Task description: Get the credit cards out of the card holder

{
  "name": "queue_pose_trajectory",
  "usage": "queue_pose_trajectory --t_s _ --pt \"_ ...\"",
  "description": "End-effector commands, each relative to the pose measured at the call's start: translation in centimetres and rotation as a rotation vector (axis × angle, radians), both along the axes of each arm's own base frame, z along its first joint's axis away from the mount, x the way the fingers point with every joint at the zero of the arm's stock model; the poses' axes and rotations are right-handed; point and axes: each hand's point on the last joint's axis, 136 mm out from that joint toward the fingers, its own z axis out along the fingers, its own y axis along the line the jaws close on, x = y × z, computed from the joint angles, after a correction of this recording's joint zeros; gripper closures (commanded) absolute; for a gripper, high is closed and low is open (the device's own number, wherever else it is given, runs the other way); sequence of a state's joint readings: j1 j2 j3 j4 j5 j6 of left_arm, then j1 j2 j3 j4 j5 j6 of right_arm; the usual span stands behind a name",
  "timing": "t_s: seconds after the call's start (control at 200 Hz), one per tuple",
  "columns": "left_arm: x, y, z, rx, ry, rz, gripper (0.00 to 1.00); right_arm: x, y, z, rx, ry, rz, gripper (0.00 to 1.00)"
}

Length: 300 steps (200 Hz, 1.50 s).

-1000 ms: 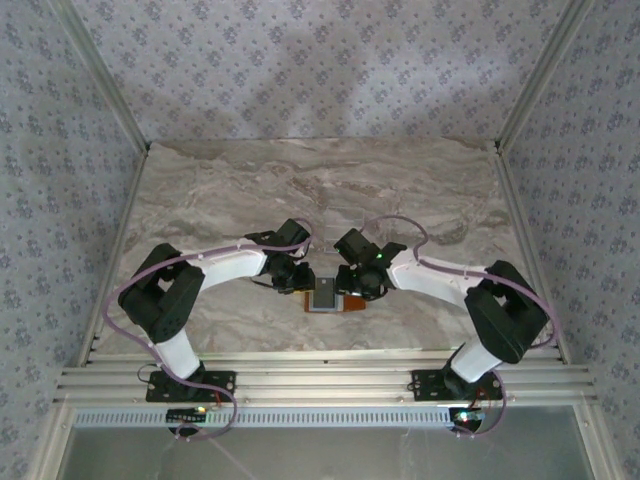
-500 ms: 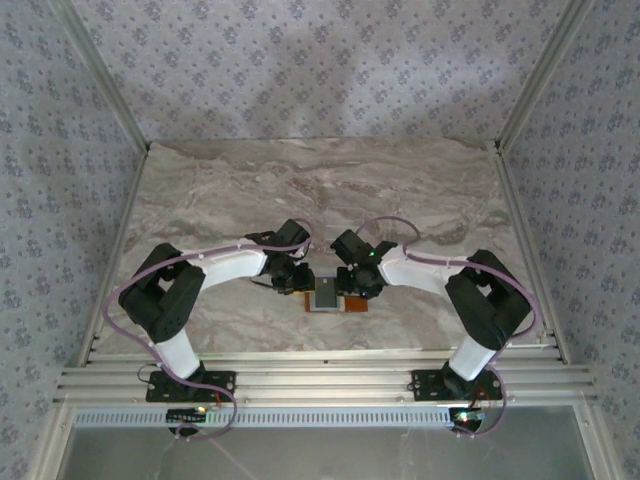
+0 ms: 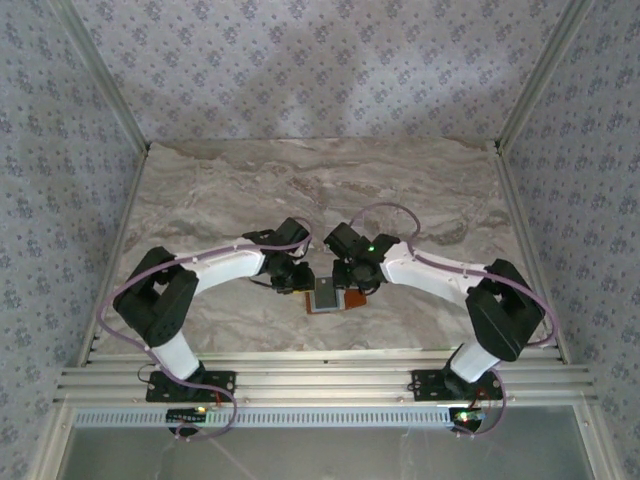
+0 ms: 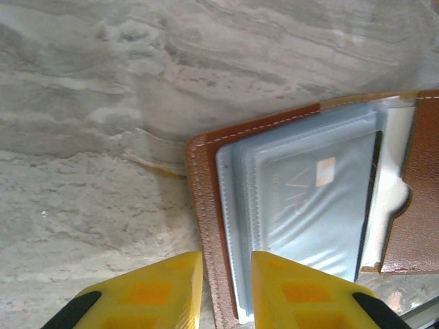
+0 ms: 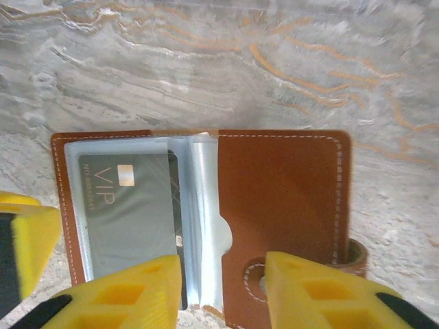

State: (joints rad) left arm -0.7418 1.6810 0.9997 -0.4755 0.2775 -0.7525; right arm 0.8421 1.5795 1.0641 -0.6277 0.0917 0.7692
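Observation:
The orange-brown card holder (image 3: 345, 297) (image 5: 281, 199) (image 4: 206, 226) lies open on the marble between both grippers. A grey card marked VIP (image 5: 123, 219) (image 4: 322, 212) sits in its pale blue sleeve, and the edge of a darker card (image 5: 174, 226) shows behind it. The snap tab (image 5: 355, 257) sticks out at the right edge. My left gripper (image 4: 226, 291) (image 3: 296, 279) stands at the holder's left edge, its fingers a narrow gap apart with the leather rim between them. My right gripper (image 5: 223, 295) (image 3: 351, 274) is open over the near edge, one finger above the card, the other by the snap.
The marble table (image 3: 230, 190) stretches free behind and to both sides of the arms. Patterned walls (image 3: 320, 60) close it in on three sides. An aluminium rail (image 3: 320, 382) runs along the near edge.
The right arm has raised and turned its gripper a little above the holder, and the holder has turned slightly. The left arm has stayed put.

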Motion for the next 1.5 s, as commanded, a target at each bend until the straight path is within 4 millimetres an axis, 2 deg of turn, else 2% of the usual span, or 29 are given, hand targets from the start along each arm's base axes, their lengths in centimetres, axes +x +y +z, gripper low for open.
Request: queue_pose_trajectory --t_s 0.0,0.155,0.32,0.415,0.585,0.715,0.854,0.949,0.974,1.054,1.144,1.299,1.494 --pt "-0.2 -1.2 1.1 -0.025 0.003 -0.025 0.74 -0.2 -2.3 1.1 -0.137 -0.027 -0.028 0.59" --pt "-0.2 -1.5 0.5 -0.018 0.014 -0.029 0.74 -0.4 -3.8 0.5 -0.271 -0.016 -0.010 0.55" --pt "-0.2 -1.3 0.2 -0.009 0.018 -0.028 0.74 -0.6 -5.3 0.2 -0.385 -0.011 -0.003 0.45" --pt "-0.3 -1.2 -0.1 -0.002 0.021 -0.029 0.74 -0.6 -6.1 0.2 -0.421 -0.010 -0.005 0.41" --pt "-0.4 -1.0 -0.5 0.011 0.027 -0.026 0.74 -0.5 -7.2 0.9 -0.429 -0.035 -0.034 0.40" --pt "-0.4 -1.0 -0.5 0.009 0.024 -0.026 0.74 -0.6 -6.1 1.3 -0.329 -0.045 -0.032 0.40" --pt "-0.3 -1.4 -0.5 -0.007 0.024 -0.033 0.77 -0.6 -3.7 1.8 -0.188 -0.056 0.006 0.38" --pt "-0.4 -1.4 -1.0 0.001 0.034 -0.033 0.77 -0.8 -2.3 1.8 -0.124 -0.055 0.036 0.28" --pt "-0.4 -1.3 -1.1 0.002 0.035 -0.033 0.77 -0.8 -2.0 1.7 -0.114 -0.053 0.043 0.21" --pt "-0.4 -1.0 -1.4 0.017 0.036 -0.030 0.77 -0.8 -1.5 1.3 -0.102 -0.048 0.054 0.08" --pt "-0.6 -0.6 -1.8 0.041 0.040 -0.034 0.77 -1.1 -1.8 0.2 -0.139 -0.008 0.055 0.05" --pt "-0.9 0.1 -2.3 0.065 0.045 -0.032 0.78 -0.9 -3.5 -1.5 -0.254 0.024 0.031 0.06" --pt "-1.1 0.4 -2.8 0.081 0.054 -0.031 0.77 -0.6 -5.7 -0.6 -0.315 -0.005 -0.020 0.08"
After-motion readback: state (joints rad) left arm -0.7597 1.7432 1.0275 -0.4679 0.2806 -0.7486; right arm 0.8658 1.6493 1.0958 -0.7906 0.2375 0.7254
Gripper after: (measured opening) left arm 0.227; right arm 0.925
